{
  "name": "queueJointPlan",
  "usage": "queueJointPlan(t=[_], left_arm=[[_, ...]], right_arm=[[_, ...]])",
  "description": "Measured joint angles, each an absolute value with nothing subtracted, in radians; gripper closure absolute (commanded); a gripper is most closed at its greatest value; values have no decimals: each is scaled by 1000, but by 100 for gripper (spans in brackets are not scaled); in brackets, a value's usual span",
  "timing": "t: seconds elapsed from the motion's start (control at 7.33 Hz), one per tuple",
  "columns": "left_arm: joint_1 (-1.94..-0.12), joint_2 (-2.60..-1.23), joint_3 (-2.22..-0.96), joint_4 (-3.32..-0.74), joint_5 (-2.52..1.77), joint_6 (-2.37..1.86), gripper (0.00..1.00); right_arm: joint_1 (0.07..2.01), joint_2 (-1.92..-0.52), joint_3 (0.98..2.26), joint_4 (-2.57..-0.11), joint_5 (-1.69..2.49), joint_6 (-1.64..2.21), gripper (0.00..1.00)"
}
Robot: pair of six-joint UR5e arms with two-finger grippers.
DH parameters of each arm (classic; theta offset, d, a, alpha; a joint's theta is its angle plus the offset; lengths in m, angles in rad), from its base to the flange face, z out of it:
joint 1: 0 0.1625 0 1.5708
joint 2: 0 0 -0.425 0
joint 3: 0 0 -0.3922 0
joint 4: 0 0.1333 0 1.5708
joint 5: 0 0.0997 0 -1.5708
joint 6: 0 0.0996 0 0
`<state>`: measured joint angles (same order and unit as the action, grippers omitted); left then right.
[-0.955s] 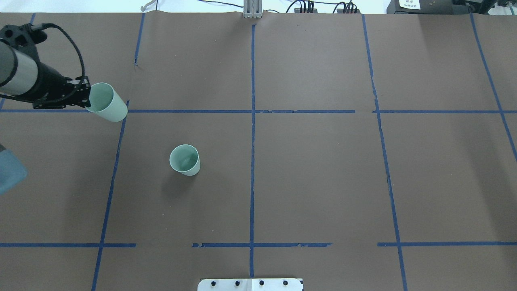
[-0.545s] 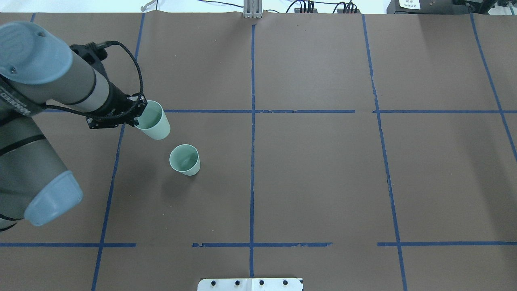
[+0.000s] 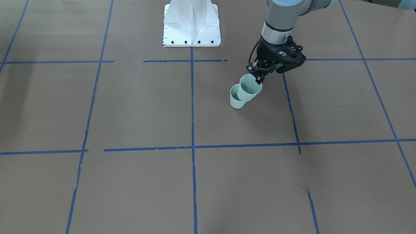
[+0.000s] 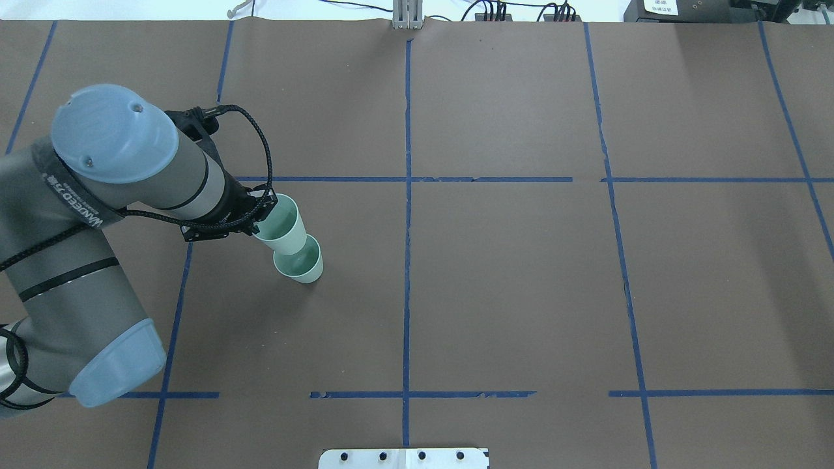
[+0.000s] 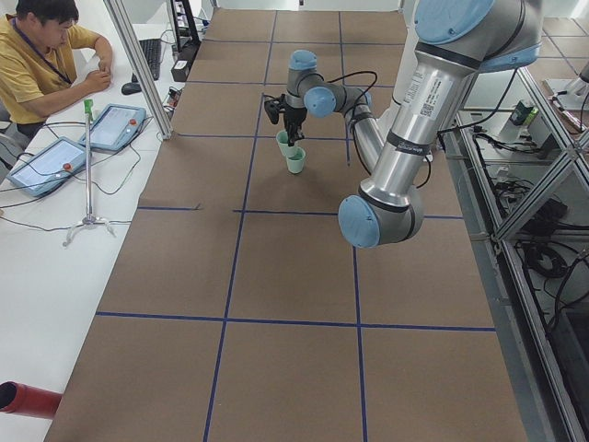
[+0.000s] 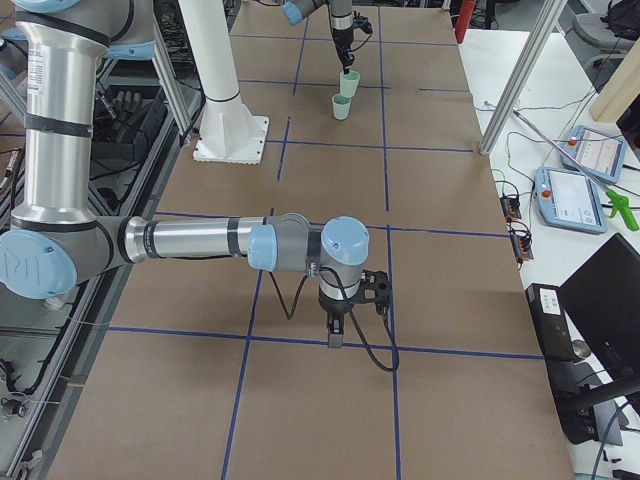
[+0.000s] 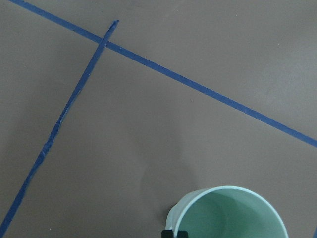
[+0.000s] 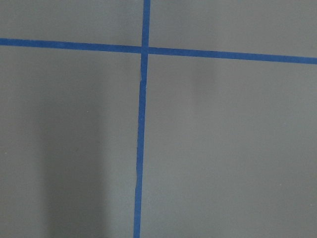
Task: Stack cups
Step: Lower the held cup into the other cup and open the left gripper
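Observation:
Two pale mint-green cups. One cup stands upright on the brown table, left of the centre line; it also shows in the front view. My left gripper is shut on the rim of the other cup and holds it tilted in the air, its base just over the standing cup's far-left rim. In the left wrist view the held cup fills the bottom edge. My right gripper hangs over bare table in the right side view only; I cannot tell whether it is open or shut.
Blue tape lines divide the brown table into squares. The white robot base plate sits at the robot's edge. An operator sits with tablets at a side desk, off the table.
My left arm has swung right and toward the robot with the held cup, from beside the far-left tape line to right over the standing cup. The standing cup has not moved.

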<state>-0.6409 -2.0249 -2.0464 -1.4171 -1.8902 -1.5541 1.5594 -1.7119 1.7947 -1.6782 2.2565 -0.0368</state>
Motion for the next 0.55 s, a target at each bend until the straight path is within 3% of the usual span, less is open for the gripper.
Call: queueJointPlan(t=[0.27,0.41,0.55], left_arm=[[-624,-2025,-2046,-1417,-1891,-1555,98],[-620,-2025,-2044,-1417,-1891,-1556,23],[-618,-2025,-2042,-1417,-1889,-1556,0]], right_arm=[[1560,-1712,1795,-1678,2256,-37,0],[1560,-1712,1795,-1678,2257,-37,0],[1560,-1712,1795,-1678,2256,-37,0]])
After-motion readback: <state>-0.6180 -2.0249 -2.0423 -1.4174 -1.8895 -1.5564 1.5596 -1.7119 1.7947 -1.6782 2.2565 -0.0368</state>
